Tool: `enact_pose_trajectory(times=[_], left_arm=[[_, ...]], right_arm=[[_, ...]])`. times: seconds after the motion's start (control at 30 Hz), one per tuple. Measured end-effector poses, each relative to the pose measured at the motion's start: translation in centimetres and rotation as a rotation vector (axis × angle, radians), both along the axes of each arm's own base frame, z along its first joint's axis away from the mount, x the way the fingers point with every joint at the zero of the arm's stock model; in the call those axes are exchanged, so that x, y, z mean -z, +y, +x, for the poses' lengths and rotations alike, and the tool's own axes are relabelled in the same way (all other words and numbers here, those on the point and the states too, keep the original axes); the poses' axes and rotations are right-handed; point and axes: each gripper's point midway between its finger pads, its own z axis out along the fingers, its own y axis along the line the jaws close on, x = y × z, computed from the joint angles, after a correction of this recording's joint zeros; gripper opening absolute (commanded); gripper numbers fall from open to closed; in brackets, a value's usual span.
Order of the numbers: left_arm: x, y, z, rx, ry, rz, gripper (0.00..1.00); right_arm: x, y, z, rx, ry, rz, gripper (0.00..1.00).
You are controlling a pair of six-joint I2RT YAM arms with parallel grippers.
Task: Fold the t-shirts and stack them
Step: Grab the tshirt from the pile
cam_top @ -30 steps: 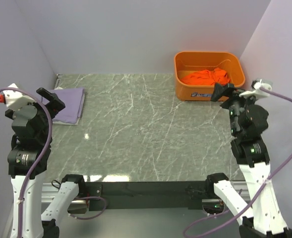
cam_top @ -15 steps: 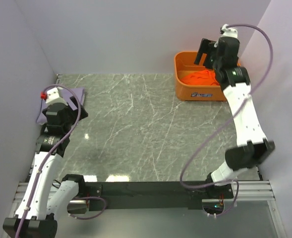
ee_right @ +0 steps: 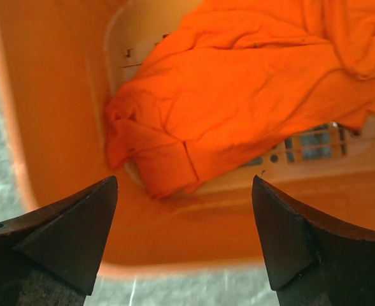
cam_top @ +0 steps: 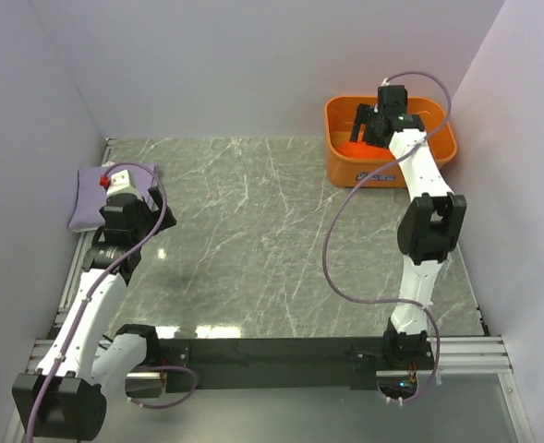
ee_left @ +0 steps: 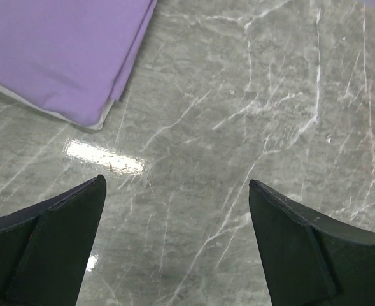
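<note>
The right gripper (cam_top: 368,125) is spread wide and holds nothing. In the top view it has shifted a little left from the basket's right edge and is over the basket (cam_top: 442,149) at 1 o'clock. There the orange shirt (cam_top: 350,146) lies crumpled. The left gripper (cam_top: 140,210) has dropped toward 9 o'clock, just beside the purple shirt (cam_top: 87,210).

In the left wrist view, the left gripper (ee_left: 177,185) is open over bare marble. The purple shirt (ee_left: 53,51) lies at 11 o'clock, folded flat and untouched.

In the right wrist view, the right gripper (ee_right: 185,182) gapes above the basket (ee_right: 53,95). The orange shirt (ee_right: 238,83) bunches from 12 to 2 o'clock, not yet pinched.

I judge the purple shirt to be done. The reach for the orange one has begun, and lifting, folding and stacking are still to come.
</note>
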Motion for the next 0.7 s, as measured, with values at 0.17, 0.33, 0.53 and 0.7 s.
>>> enact_pose_trajectory(times=[0.17,0.33,0.53,0.7], left_arm=[[0.3,-0.3,0.2,0.027,0.008,0.007,0.99],[-0.2,-0.8,0.3,0.051,-0.017,-0.003,0.98],[-0.5,-0.9,0.2,0.060,-0.031,-0.006,0.98],[-0.6,-1.0,0.1,0.061,-0.036,-0.007,0.97]], right_arm=[[4.9,-0.4,2.3,0.010,0.036,-0.003,0.90],[9.6,-1.4,4.9,0.023,0.068,-0.040,0.90],[12.2,-2.7,6.1,0.026,0.093,-0.074,0.90],[13.6,-3.1,6.1,0.026,0.120,-0.069,0.86]])
